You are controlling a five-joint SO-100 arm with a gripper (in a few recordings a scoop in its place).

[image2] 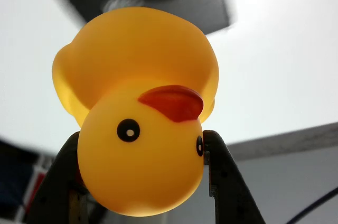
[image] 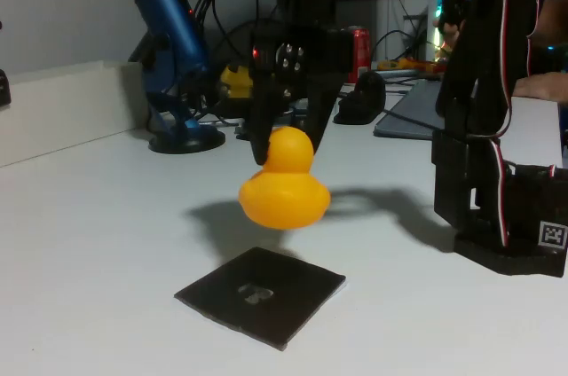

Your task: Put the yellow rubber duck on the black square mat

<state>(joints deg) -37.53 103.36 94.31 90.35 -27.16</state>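
Gripping smooth round duck (image: 284, 183), black gripper (image: 286, 141); flat matte mat (image: 260, 294)

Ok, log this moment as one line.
pincer: shut on yellow rubber duck by its head | duck: airborne, above table | black square mat: bare, below, nearer camera | placement: not yet done

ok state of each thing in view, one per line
yellow rubber duck: lifted clear of the table, gripped by its head, hanging above the mat's far edge
gripper: shut on the duck's head, a finger on each side
black square mat: flat on the table, nothing on it
blue microphone: upright on its stand behind
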